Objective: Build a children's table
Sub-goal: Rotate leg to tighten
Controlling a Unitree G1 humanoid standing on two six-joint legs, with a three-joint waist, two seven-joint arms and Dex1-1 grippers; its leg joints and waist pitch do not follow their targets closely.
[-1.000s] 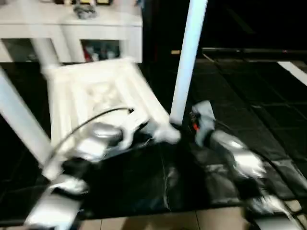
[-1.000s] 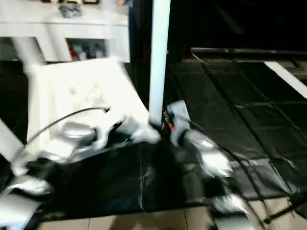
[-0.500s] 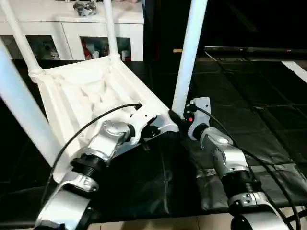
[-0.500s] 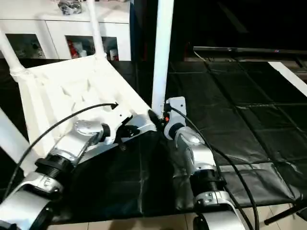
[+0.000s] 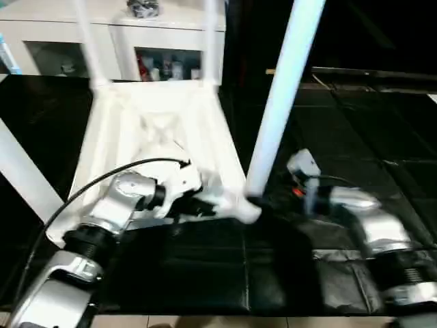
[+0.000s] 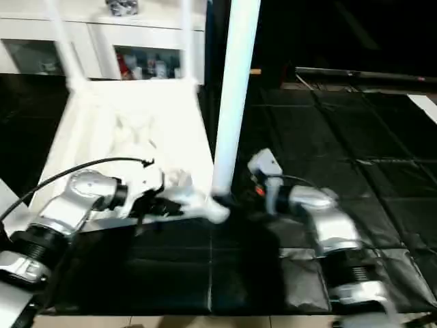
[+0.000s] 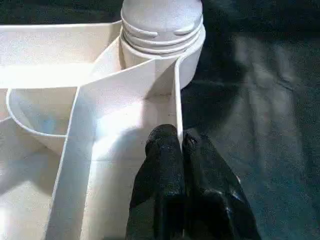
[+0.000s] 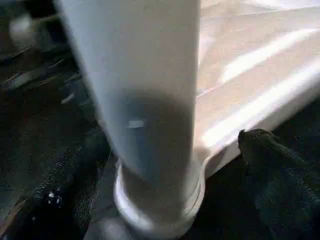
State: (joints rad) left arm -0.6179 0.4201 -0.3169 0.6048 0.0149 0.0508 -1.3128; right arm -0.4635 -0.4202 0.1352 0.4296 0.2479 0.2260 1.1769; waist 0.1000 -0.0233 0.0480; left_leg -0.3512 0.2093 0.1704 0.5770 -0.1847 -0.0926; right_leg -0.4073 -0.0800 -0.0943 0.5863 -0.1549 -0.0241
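The right gripper (image 8: 165,165) has let go of the leg (image 5: 280,109), jaws wide, so it stands alone, while the left gripper (image 7: 181,150) pinches a table (image 5: 157,123) rib.

The white children's table (image 5: 160,137) lay upside down on the black mat (image 5: 355,137), its ribbed underside facing up and its legs rising out of the corner sockets, the nearest leg (image 5: 281,102) standing tall just ahead of the robot's right forearm. The left gripper (image 5: 205,205) reached in at the table's near rim by that corner socket, a black cable arching over the silver left arm, while the right gripper (image 5: 300,184) sat just beside the base of the same leg. Behind the table stood a white cabinet (image 5: 136,41) with glass doors and small items on its shelves.
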